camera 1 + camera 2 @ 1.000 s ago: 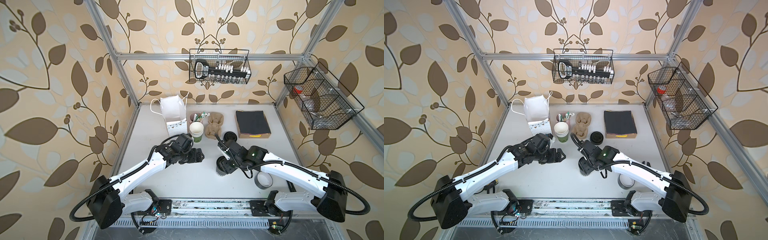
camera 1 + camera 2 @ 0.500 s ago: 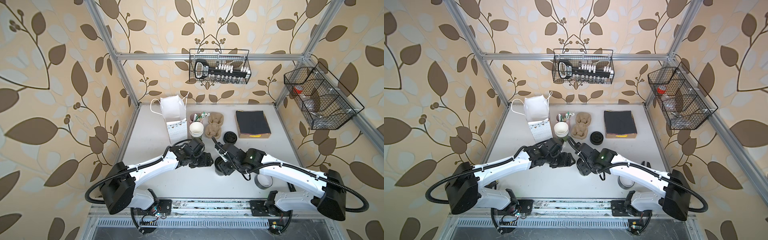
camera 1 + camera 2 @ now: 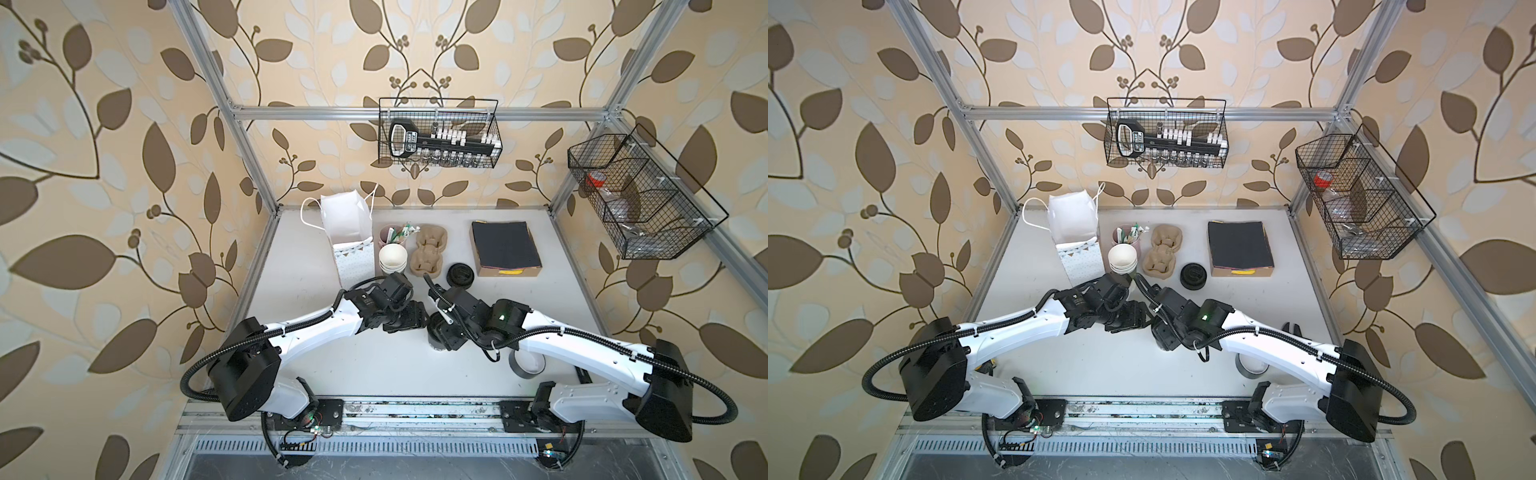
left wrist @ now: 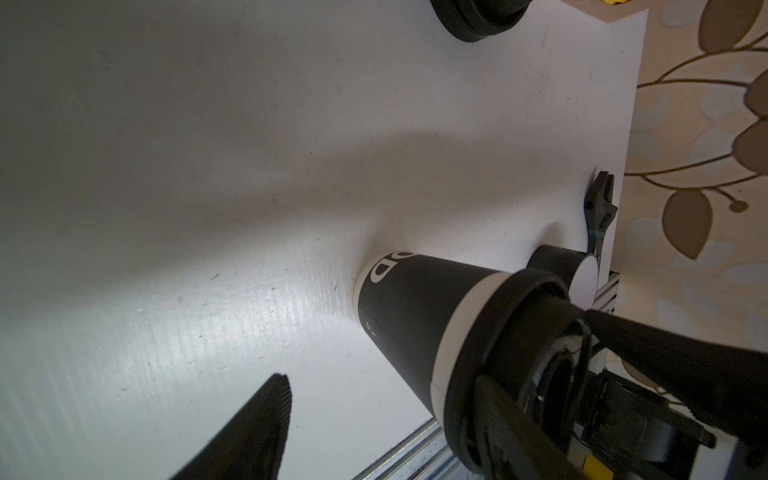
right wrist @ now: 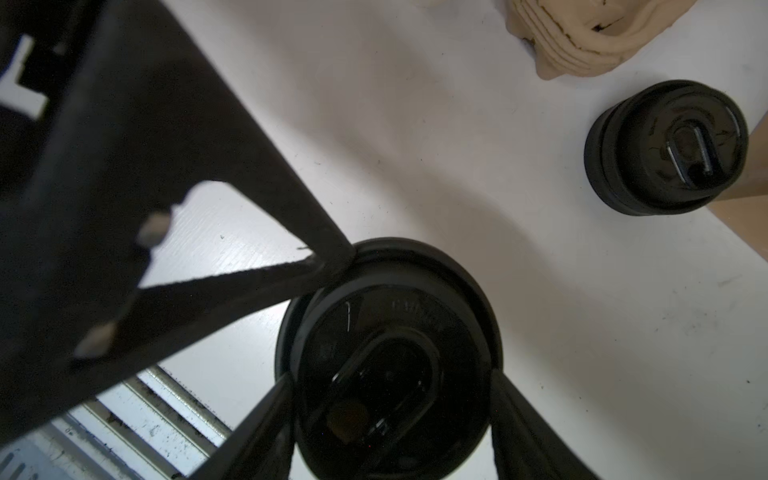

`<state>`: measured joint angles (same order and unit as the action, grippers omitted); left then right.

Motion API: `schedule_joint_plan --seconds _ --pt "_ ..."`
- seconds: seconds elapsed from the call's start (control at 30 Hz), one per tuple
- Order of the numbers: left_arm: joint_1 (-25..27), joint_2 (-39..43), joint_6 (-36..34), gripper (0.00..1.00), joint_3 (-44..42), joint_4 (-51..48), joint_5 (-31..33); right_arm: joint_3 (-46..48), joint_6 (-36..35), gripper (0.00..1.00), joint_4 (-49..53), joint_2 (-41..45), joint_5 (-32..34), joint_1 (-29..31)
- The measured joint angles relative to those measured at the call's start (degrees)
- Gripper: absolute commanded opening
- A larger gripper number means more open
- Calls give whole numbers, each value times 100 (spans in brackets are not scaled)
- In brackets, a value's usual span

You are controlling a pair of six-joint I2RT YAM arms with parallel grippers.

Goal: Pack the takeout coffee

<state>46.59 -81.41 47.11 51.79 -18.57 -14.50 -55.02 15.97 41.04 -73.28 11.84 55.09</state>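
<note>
The takeout coffee (image 3: 434, 344) (image 3: 1160, 344), a dark cup with pale lettering (image 4: 411, 316) and a black lid (image 5: 390, 332), stands upright at the table's front middle. My right gripper (image 3: 441, 334) (image 5: 392, 380) reaches down from above and is shut on the lid, one finger on each side. From the left, my left gripper (image 3: 415, 322) (image 3: 1138, 321) (image 4: 382, 378) is open at the cup. One of its fingers (image 5: 332, 259) touches the lid's rim. Its other finger (image 4: 266, 415) stands apart from the cup's side.
Along the back stand a white paper bag (image 3: 347, 224), a stack of white cups (image 3: 392, 257), pulp cup carriers (image 3: 430, 251), a stack of black lids (image 3: 460, 275) and a box of dark napkins (image 3: 505, 249). A tape roll (image 3: 527, 365) lies under the right arm.
My left arm has swung right, up to the cup, and its jaws have narrowed. My right gripper has kept its hold on the lid and shifted slightly left.
</note>
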Motion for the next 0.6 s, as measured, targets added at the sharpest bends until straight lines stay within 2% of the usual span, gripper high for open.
schedule_joint_plan --seconds 0.13,0.43,0.6 --pt "35 0 11 59 0 61 2 26 2 68 -28 15 15 15" --pt "151 -101 13 55 13 149 103 267 72 68 -306 153 81 52" --pt "160 -81 11 58 -7 162 142 321 133 68 -372 188 87 57"
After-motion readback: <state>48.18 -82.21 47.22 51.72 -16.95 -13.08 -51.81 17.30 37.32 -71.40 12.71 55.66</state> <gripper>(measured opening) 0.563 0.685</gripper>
